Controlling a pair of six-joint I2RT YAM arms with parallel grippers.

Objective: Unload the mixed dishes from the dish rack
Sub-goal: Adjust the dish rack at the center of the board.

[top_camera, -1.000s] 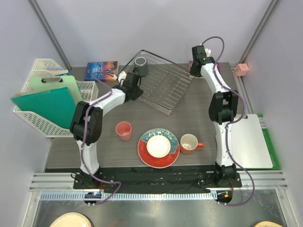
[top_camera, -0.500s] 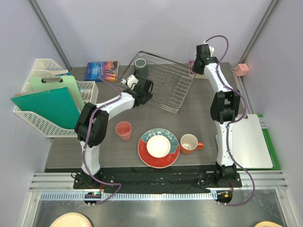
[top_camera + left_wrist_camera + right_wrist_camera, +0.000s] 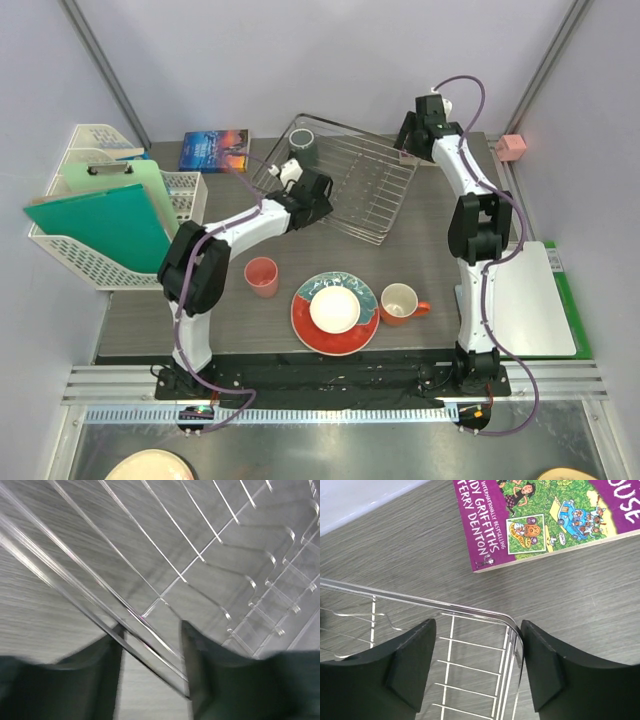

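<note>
Dishes nearest us, bowl (image 3: 334,310) on teal plate (image 3: 303,322), orange mug (image 3: 400,302), pink cup (image 3: 261,275), sit on the bench (image 3: 200,310). Beyond, the dish rack (image 3: 368,188) has swung round; left fingers (image 3: 75,680) and right fingers (image 3: 415,665) just released its rim. We still owe the dark grey mug (image 3: 303,147) inside.

Rack (image 3: 360,185) stood upper centre, one mug (image 3: 303,147) in its upper-left corner. Bowl (image 3: 335,310) sat on plate (image 3: 310,325), lower centre; cup (image 3: 261,276) left.

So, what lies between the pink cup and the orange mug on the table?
The teal plate with the red-orange rim, and a small white bowl resting on it. The top view shows this.
</note>
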